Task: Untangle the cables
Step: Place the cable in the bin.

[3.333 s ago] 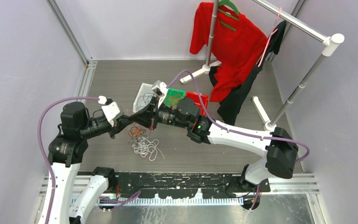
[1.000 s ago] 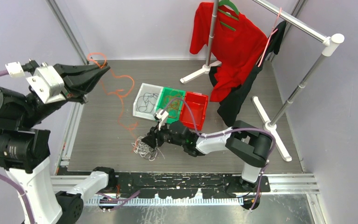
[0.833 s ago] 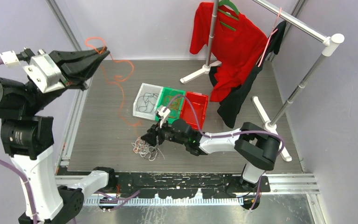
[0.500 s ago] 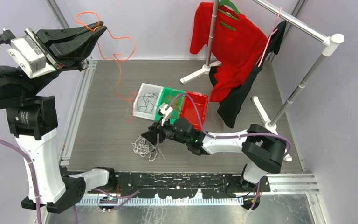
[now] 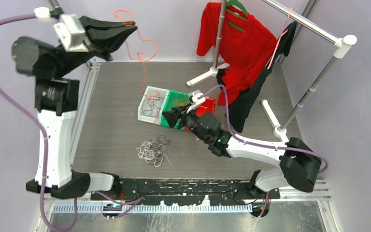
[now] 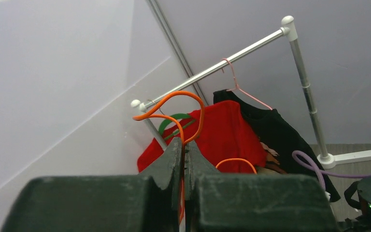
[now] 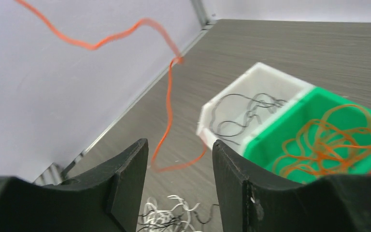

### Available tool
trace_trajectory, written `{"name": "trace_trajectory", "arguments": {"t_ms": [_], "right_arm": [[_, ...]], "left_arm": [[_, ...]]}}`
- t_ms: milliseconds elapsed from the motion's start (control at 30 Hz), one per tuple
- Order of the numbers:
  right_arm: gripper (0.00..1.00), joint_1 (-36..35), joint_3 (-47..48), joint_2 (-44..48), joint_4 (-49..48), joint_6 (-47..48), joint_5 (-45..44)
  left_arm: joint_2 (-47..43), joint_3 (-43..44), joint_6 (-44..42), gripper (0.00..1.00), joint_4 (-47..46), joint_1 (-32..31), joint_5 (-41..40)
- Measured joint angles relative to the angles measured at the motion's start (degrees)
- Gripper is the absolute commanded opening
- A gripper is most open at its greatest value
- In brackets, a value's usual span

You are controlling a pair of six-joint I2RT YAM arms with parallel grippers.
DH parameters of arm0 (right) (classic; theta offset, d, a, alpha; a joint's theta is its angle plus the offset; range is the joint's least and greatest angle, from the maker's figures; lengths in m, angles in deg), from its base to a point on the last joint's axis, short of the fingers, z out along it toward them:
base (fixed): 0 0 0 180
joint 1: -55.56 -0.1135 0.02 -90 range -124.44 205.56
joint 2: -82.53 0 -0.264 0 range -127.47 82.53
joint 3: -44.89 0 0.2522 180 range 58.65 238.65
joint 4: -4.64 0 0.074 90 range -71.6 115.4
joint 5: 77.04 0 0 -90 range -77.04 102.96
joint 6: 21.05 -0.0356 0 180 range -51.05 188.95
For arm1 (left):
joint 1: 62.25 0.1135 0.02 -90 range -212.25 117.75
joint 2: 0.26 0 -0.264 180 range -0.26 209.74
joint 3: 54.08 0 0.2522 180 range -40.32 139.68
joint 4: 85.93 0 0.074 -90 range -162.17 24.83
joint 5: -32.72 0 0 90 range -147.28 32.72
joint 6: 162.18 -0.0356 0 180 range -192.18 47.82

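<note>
A tangle of white and black cables (image 5: 150, 151) lies on the grey floor, also low in the right wrist view (image 7: 174, 212). My left gripper (image 5: 132, 27) is raised high at the back left, shut on one orange cable (image 5: 146, 72). That cable hangs in curls down to the white bin (image 5: 144, 114). In the left wrist view the orange cable (image 6: 174, 102) loops above the closed left gripper (image 6: 184, 145). My right gripper (image 5: 166, 116) hovers by the bins, open and holding nothing (image 7: 178, 147). The orange cable (image 7: 168, 99) dangles ahead of it.
The white bin (image 7: 285, 76) holds black cables, the green bin (image 7: 270, 145) holds orange ones, and a red bin (image 5: 207, 102) adjoins it. A clothes rack (image 5: 314, 79) with a red shirt (image 5: 236, 43) and a black garment stands at the back right, its feet on the floor.
The left arm swung higher and toward the back, and the orange cable now hangs free of the pile near the white bin. The right gripper left the pile and rose toward the bins.
</note>
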Motion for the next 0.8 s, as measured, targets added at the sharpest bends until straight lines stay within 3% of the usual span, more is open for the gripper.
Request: {"name": "trace_trajectory", "arguments": {"t_ms": [367,800], "right_arm": [[0.54,4.55,-4.35,4.26,6.86,-0.04,-10.19],[0.54,8.24,-7.93,6.4,8.04,-0.31,-12.13]], "left_arm": [[10.25,0.59,-5.6,0.0,3.37,-8.37,-0.79],[15.85,0.11,-12.04,0.0,3.65,-9.53,-1.44]]}}
